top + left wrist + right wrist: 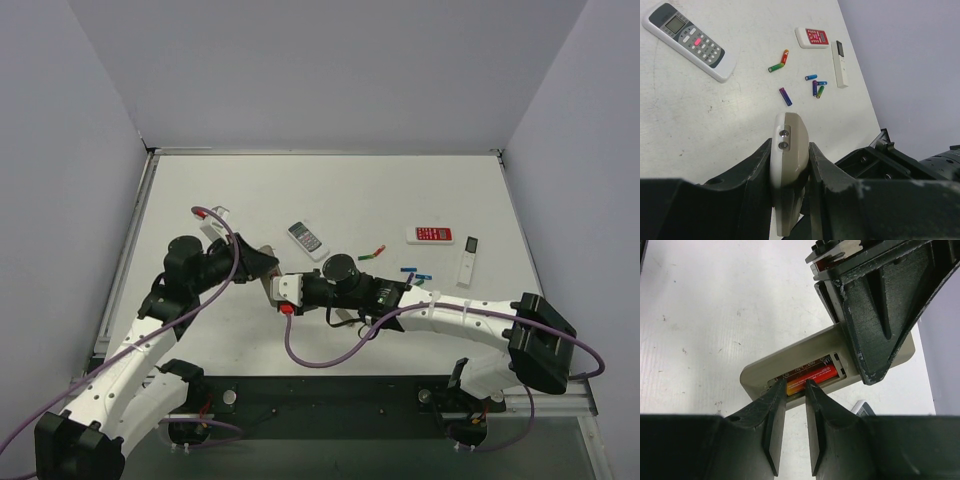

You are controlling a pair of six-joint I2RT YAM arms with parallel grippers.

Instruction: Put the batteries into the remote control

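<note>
Centre frame, left gripper clamps the remote control steady—held for loading—so the right gripper, jaws slightly apart, can seemingly seat a red-orange battery.

The remote control has a tan-grey back and a white edge, and the battery in its bay fades from red through orange to yellow. The loose batteries are red, green, blue and purple, some two-toned, against the white, faintly speckled table. The flat remote is red, the large remote is white with a grey keypad and one pink button, and the slim remote is white with a dark display.
</note>
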